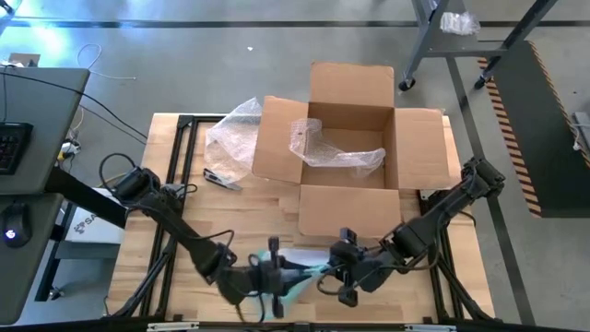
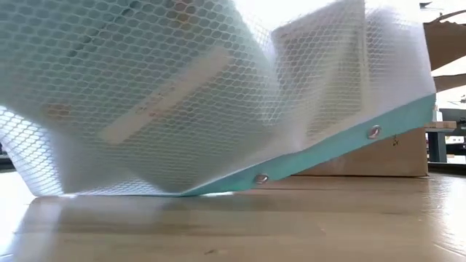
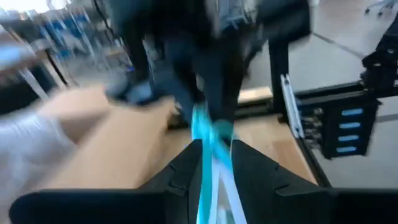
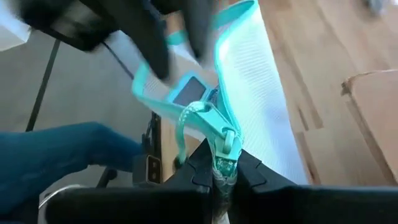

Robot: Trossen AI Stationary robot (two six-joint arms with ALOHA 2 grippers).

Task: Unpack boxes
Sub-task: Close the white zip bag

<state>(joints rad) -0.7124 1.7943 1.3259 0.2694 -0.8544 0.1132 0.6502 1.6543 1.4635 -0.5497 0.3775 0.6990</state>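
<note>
The brown cardboard box (image 1: pixel 350 138) stands open at the table's far middle, flaps spread, with a bubble wrap sheet (image 1: pixel 336 152) inside. Near the table's front edge a clear mesh pouch with a teal edge (image 1: pixel 300 269) hangs from my right gripper. My left gripper (image 1: pixel 277 267) is part open and my right gripper (image 1: pixel 339 269) is shut on its right end. In the low view the pouch (image 2: pixel 182 94) fills most of the picture, and things inside it show dimly. My left gripper has its two fingers apart near the pouch's teal edge (image 3: pixel 204 146), coming about level from the table's left. My right gripper pinches the pouch's teal zipper end (image 4: pixel 219 146) between its two fingers, slanting down from the table's right. The pouch hangs tilted from my right gripper, with its lower teal edge (image 2: pixel 182 193) on the table.
More bubble wrap (image 1: pixel 230 138) lies left of the box, with a small tool (image 1: pixel 221 178) in front of it. A desk with a keyboard (image 1: pixel 14 148) stands beyond the table's left edge. A person's blue sleeve (image 4: pixel 62 149) shows near the table's front.
</note>
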